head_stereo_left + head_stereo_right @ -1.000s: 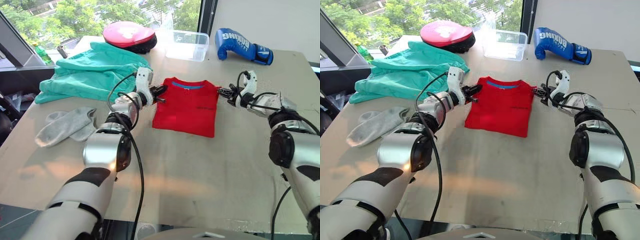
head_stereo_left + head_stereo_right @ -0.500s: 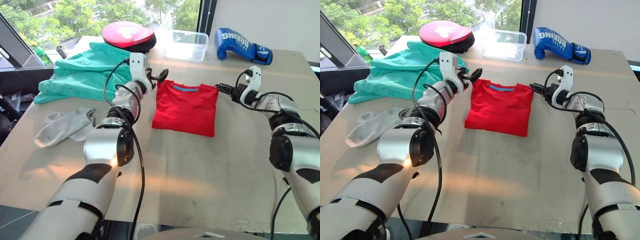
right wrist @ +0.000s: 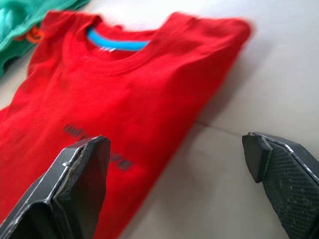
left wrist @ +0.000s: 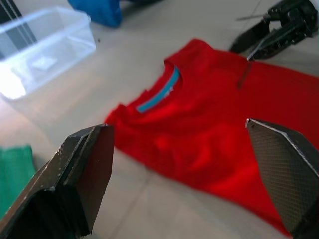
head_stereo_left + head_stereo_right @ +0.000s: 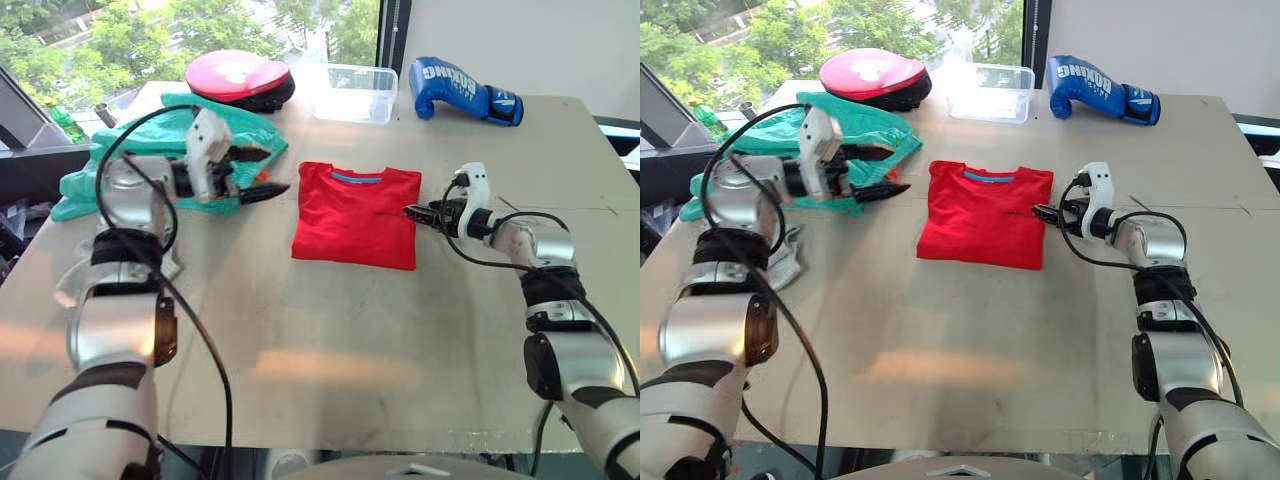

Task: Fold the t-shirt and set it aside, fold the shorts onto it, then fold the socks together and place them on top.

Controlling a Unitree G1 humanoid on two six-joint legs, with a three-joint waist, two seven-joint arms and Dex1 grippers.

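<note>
Red and already folded, the t-shirt (image 5: 358, 214) lies mid-counter, so setting it aside looks like the next step. The left hand (image 5: 258, 172) hovers spread wide over the shorts' near edge; the right hand (image 5: 418, 212), fingers apart, sits at the shirt's edge and holds nothing

Bright daylight from the windows behind, soft shadows, pale table glare, wrist views blurred

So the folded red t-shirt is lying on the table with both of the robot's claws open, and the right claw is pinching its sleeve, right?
Not quite. The right gripper pinches nothing: the right wrist view shows its fingers spread apart over the t-shirt's edge. The t-shirt does lie folded on the table, and the left gripper is open too.
</note>
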